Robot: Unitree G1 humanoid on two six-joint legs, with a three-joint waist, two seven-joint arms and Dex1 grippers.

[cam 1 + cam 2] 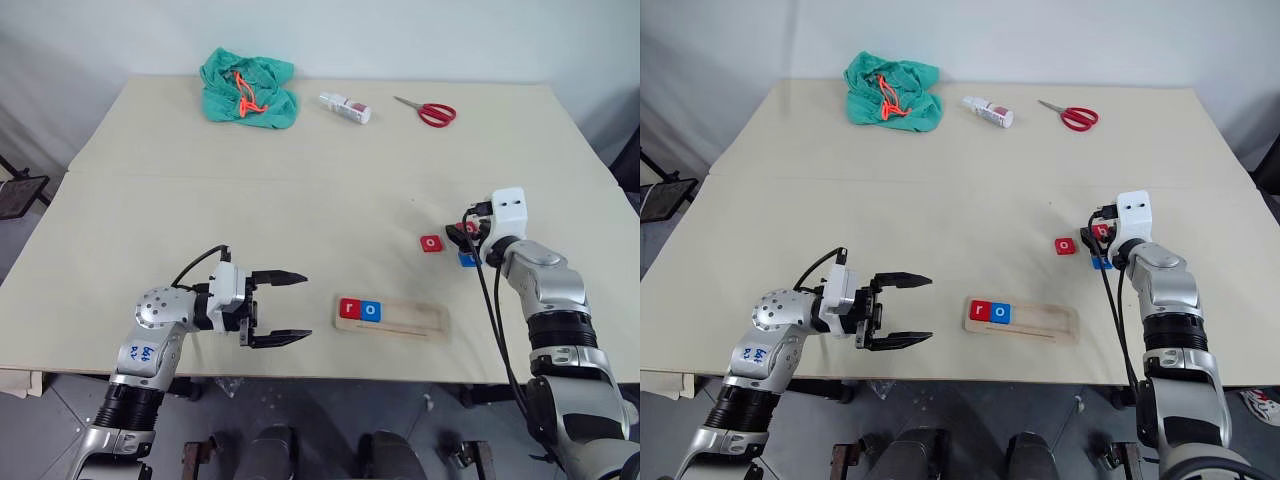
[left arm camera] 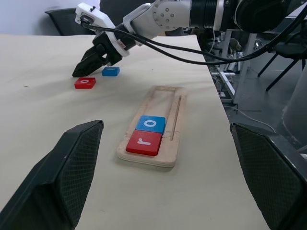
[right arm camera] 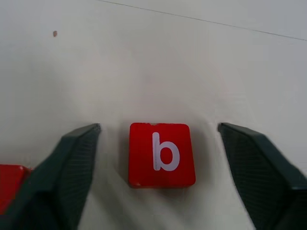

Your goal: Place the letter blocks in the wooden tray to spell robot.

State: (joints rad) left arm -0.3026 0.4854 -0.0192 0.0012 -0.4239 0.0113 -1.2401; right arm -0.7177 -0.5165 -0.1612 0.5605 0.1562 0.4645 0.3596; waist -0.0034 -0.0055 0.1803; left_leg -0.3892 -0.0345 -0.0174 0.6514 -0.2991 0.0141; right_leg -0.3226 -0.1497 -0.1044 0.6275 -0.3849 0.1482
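The wooden tray [image 1: 420, 322] lies near the table's front edge. A red "r" block [image 1: 349, 308] and a blue "o" block [image 1: 371, 310] sit side by side at its left end. Beyond it on the table lie a red "o" block [image 1: 431, 243] and a blue block [image 1: 467, 259] whose letter I cannot read. My right gripper [image 3: 158, 127] is open, low over the table, with a red "b" block [image 3: 161, 154] lying between its fingers, a gap on each side. My left gripper [image 1: 306, 306] hovers open left of the tray, holding nothing.
At the far side of the table lie a crumpled green cloth [image 1: 248, 88], a small white bottle [image 1: 345, 108] and red-handled scissors [image 1: 428, 112]. The tray's right part is an unfilled groove.
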